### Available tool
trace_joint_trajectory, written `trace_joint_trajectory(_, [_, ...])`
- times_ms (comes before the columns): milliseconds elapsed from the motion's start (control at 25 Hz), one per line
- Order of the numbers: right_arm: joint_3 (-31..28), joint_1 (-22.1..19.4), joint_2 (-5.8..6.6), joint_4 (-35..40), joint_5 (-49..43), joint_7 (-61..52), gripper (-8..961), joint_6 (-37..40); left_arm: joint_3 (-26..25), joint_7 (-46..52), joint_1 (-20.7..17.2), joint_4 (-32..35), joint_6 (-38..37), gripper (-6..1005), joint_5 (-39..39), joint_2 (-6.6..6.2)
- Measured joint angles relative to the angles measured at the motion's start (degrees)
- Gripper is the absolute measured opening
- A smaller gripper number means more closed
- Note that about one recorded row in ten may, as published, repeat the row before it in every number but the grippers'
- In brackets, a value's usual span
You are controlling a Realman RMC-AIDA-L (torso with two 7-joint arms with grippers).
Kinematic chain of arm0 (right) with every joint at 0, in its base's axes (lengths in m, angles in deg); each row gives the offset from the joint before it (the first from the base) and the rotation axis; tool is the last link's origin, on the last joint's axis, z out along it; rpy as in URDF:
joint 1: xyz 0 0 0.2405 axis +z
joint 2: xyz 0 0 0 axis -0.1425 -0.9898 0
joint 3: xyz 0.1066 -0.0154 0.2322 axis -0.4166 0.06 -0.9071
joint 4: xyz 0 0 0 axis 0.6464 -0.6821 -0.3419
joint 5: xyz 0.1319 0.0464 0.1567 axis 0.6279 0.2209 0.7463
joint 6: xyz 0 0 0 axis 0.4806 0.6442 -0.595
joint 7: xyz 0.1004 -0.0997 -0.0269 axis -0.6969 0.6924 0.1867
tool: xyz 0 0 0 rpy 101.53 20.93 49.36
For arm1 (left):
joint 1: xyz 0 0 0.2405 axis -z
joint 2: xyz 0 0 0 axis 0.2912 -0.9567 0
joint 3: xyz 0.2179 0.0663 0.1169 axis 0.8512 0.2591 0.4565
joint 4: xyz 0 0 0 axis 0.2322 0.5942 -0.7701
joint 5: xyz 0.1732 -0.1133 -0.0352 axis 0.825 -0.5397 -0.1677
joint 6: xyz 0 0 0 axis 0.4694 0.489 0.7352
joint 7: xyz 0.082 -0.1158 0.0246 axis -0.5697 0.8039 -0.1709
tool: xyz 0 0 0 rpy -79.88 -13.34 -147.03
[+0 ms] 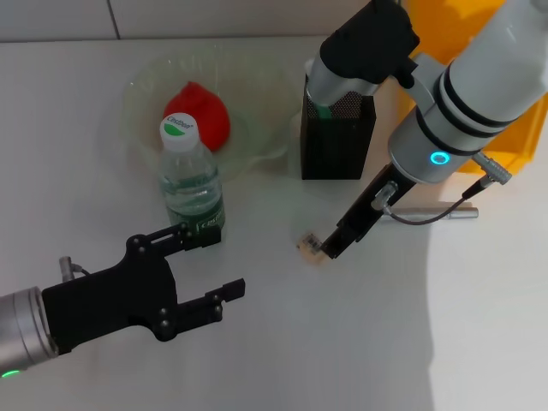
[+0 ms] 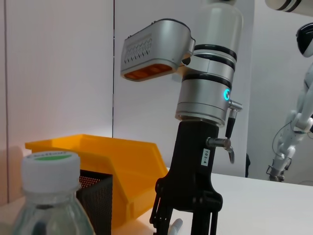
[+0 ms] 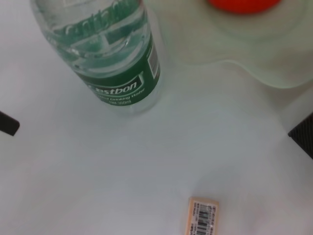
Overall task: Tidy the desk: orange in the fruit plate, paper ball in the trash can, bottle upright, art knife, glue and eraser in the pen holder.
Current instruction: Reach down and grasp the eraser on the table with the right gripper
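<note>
A: Looking at the head view, the right gripper [image 1: 330,248] sits low at centre frame, tips down at the eraser [image 1: 310,247], which lies on the white desk [image 1: 360,342] below the pen holder [image 1: 336,137].

B: Has it got hold of the eraser?

A: No. The tips are right against the block's right edge, but they stand wide open. In the right wrist view the eraser [image 3: 202,215] lies flat at the bottom edge of the frame, barcode up, long axis running roughly up and down the picture, and no fingers show.

B: And the other arm?

A: The left gripper [image 1: 210,270] is in the lower left of the head view, jaws spread wide and empty, just below the bottle [image 1: 190,175], which stands upright. It is well apart from the eraser; the right arm is clearly nearer.

B: The rest?

A: The orange [image 1: 199,114] rests in the fruit plate [image 1: 145,90], upper left. The trash can [image 1: 475,51] is at upper right, behind the arm. Judging from this, the eraser is the step in hand.
</note>
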Motion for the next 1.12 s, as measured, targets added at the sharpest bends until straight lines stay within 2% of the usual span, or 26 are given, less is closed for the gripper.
trace_joint_trajectory(640, [6.6, 0.77, -0.1, -3.56, 1.97, -0.35, 700, -7.5, -0.7, -0.03, -0.18, -0.84, 0.03, 699, 1.21, 0.81])
trace_joint_trajectory(1120, [7.76, 0.94, -0.17, -5.07, 3.08, -0.14, 678, -9.23, -0.79, -0.03, 0.18, -0.83, 0.06, 699, 1.21, 1.07])
